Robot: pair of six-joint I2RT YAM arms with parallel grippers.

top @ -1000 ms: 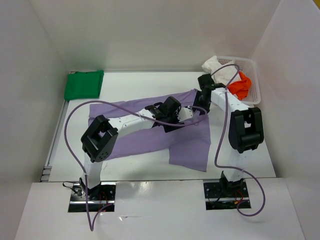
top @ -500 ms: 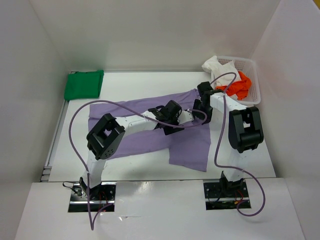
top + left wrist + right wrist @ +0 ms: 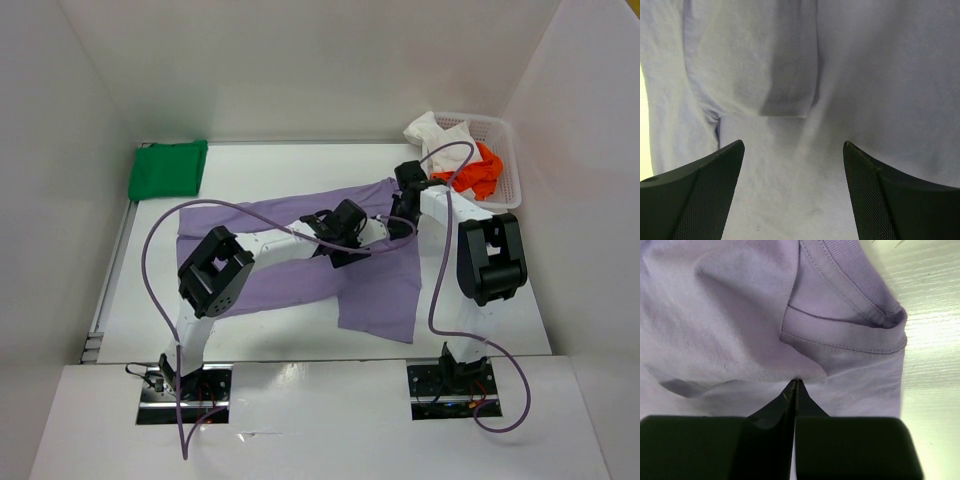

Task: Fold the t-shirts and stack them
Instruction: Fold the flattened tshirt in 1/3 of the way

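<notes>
The lavender t-shirt [image 3: 300,275] lies spread across the middle of the table, and it fills both wrist views [image 3: 865,75] [image 3: 730,315]. My left gripper [image 3: 378,236] [image 3: 792,145] is open and hovers low over the cloth, just short of a folded sleeve hem. My right gripper [image 3: 398,222] [image 3: 795,382] is shut on a pinch of the lavender t-shirt just below its collar [image 3: 850,280]. The green t-shirt [image 3: 167,168] lies folded at the far left. The white t-shirt [image 3: 435,132] and the orange-red t-shirt [image 3: 478,170] lie crumpled in the basket.
The white mesh basket [image 3: 505,150] stands at the far right corner. White walls close in the table on the left, the back and the right. Both arms' purple cables loop over the table. Bare table [image 3: 932,350] shows beside the collar.
My left arm has come down a little over the lavender shirt. My right gripper has shifted slightly down onto the shirt near the collar.
</notes>
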